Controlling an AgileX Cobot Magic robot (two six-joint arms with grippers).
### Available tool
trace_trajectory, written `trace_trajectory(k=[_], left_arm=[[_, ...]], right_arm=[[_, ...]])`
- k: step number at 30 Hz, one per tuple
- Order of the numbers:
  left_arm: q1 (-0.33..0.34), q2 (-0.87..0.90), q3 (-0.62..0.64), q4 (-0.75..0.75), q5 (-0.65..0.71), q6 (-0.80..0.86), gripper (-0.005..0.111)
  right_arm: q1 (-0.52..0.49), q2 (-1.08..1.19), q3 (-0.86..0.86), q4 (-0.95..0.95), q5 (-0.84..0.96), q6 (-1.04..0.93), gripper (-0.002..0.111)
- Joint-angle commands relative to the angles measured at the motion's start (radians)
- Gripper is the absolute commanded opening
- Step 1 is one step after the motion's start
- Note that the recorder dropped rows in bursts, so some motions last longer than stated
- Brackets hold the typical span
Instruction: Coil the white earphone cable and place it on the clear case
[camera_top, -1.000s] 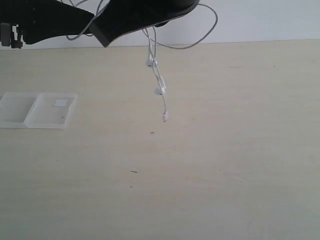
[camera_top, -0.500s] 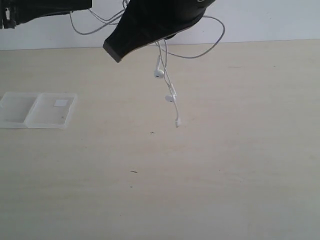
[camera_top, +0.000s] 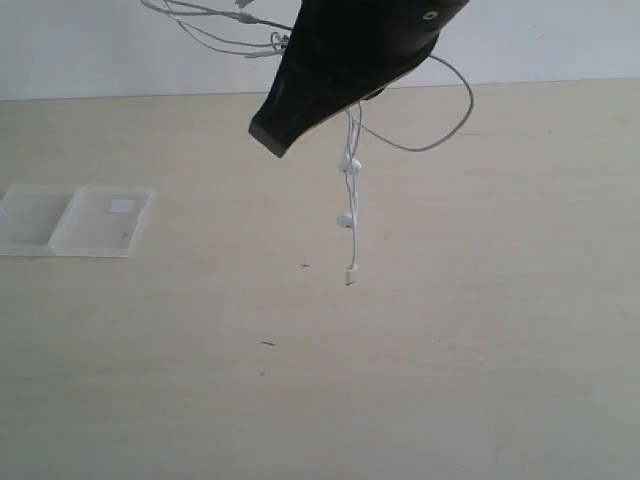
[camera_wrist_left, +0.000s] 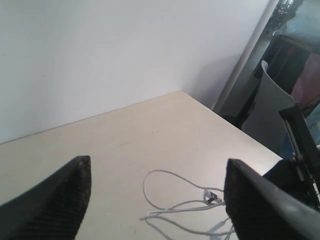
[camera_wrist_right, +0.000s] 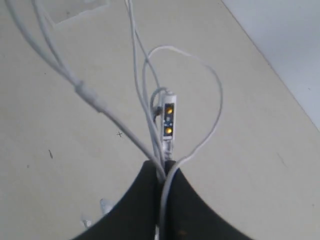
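**Right fingers** (camera_wrist_right: 142, 200): clenched on the white earphone cable (camera_top: 352, 190), with several strands pinched together at the tips. The inline piece (camera_wrist_right: 167, 121), which shows two yellow spots, sits just beyond the tips, and one strand curves in a wide loop around it.

In the exterior view these fingers are raised well above the desk (camera_top: 470, 360). The cable hangs straight down beneath them. One earbud (camera_top: 350, 165) is nearest the fingers, a second earbud (camera_top: 344, 220) is below it, and the plug (camera_top: 349, 277) is lowest. Whether the plug touches the desk cannot be told. A loose loop of cable bulges out on the side of the right fingers away from the case. Further strands run from these fingers toward the left arm's side and leave the picture at its top edge.

**Left fingers** (camera_wrist_left: 55, 200): released, the two standing wide apart with nothing clamped between them. Cable strands show in the gap beyond them, and contact with either finger cannot be told. These fingers lie outside the exterior view.

**Clear case** (camera_top: 75, 220): flat on the desk and opened out, with its two halves side by side. The small white label (camera_top: 122, 206) is on the half nearer the right fingers. The case lies well apart from the right fingers, on the left arm's side and lower down, and well apart from the hanging cable.
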Motion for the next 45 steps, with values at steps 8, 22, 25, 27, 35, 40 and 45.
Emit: trace_trajectory(k=[8,22,25,27,35,40,45], left_arm=[[-0.013,0.033,0.003,-0.056,0.011,-0.004,0.071],[-0.025,0.1,0.004,-0.022,0.036,-0.004,0.071],[-0.025,0.124,0.004,-0.019,0.05,-0.004,0.071],[-0.025,0.139,0.004,-0.021,0.063,-0.004,0.071],[-0.056,0.189,0.004,-0.025,0.145,0.024,0.05],[-0.11,0.211,0.004,-0.029,0.141,0.032,0.05],[-0.098,0.204,0.004,-0.01,0.125,0.048,0.05]], right_arm=[[-0.002,0.041,-0.178,0.077,0.096,-0.111,0.0],[-0.002,0.164,-0.369,0.263,0.204,-0.229,0.0],[-0.002,0.164,-0.4,0.258,0.204,-0.229,0.0],[-0.002,0.164,-0.42,0.258,0.204,-0.229,0.0],[-0.002,0.165,-0.441,0.252,0.204,-0.229,0.0],[-0.002,0.171,-0.441,0.247,0.204,-0.229,0.0],[-0.002,0.171,-0.441,0.226,0.204,-0.225,0.0]])
